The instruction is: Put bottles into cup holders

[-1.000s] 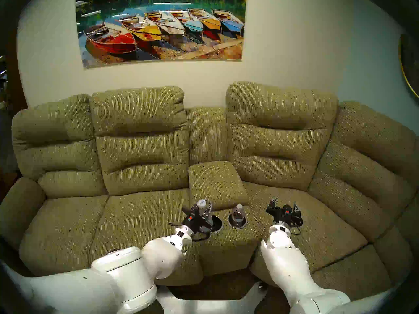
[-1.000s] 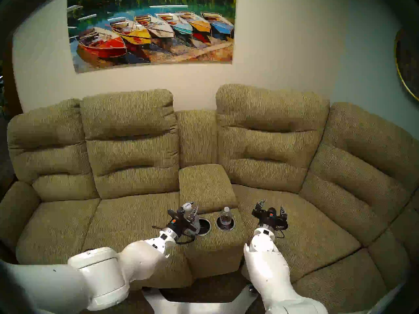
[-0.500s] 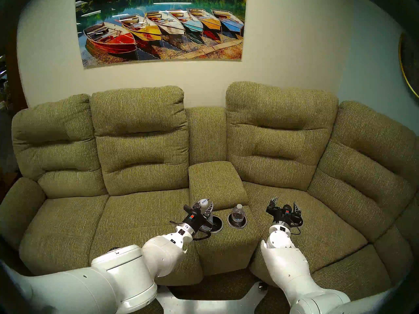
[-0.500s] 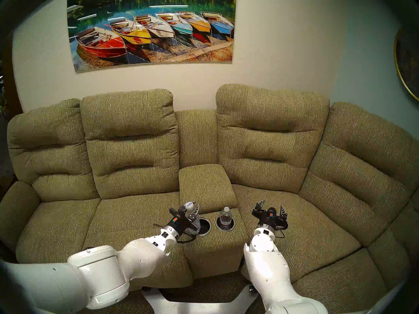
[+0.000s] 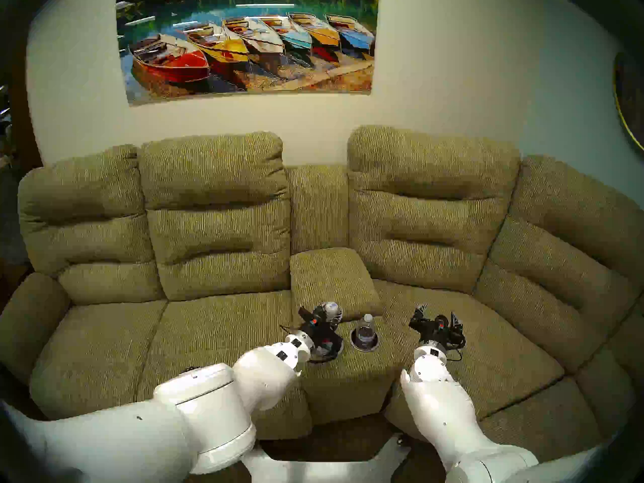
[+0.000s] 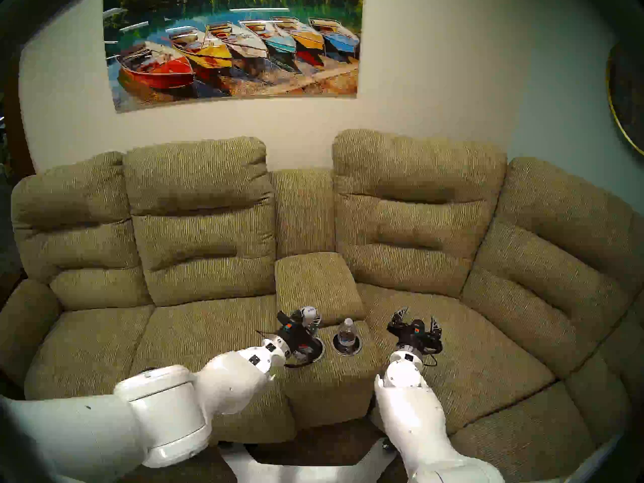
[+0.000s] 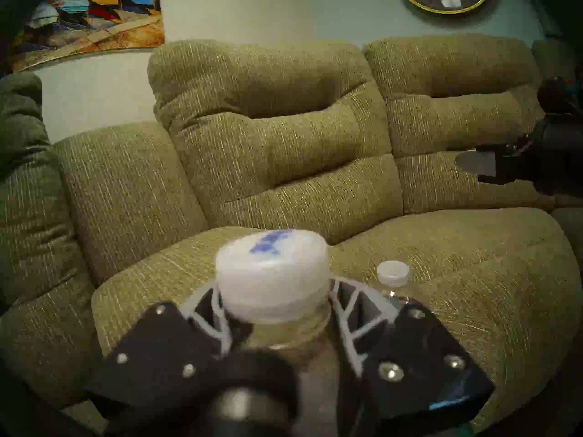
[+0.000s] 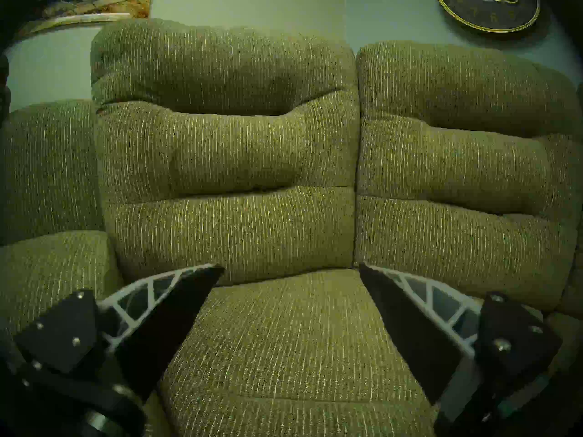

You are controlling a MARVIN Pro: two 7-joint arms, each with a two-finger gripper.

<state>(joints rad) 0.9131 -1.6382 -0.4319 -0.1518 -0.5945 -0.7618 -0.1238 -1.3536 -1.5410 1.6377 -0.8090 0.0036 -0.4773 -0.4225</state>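
Two bottles showed on the olive couch's [image 5: 223,332] centre console [image 5: 352,370]. One bottle [image 5: 366,327] stood upright in the right cup holder [image 5: 364,344], its white cap [image 7: 392,273] clear of everything. The other bottle [image 7: 273,278] was pinched just below its cap between the fingers [image 7: 347,316] of the left gripper [image 5: 327,318], which had closed on its neck; it hung over the left cup holder [image 5: 329,348], and the gripper body and its black cable hid most of that rim, so I could not tell how deep the bottle sat. The right gripper [image 5: 437,318] hovered above the seat cushion right of the console, jaws spread wide and holding nothing, well apart from both holders. Behind the couch a painting of moored rowing boats [image 5: 247,43] hung on the wall, with a dark round gold-rimmed wall clock [image 8: 487,7] further right. Blue print marked the held bottle's cap [image 7: 268,241], too blurred to read; any label on the seated bottle was too small to make out.
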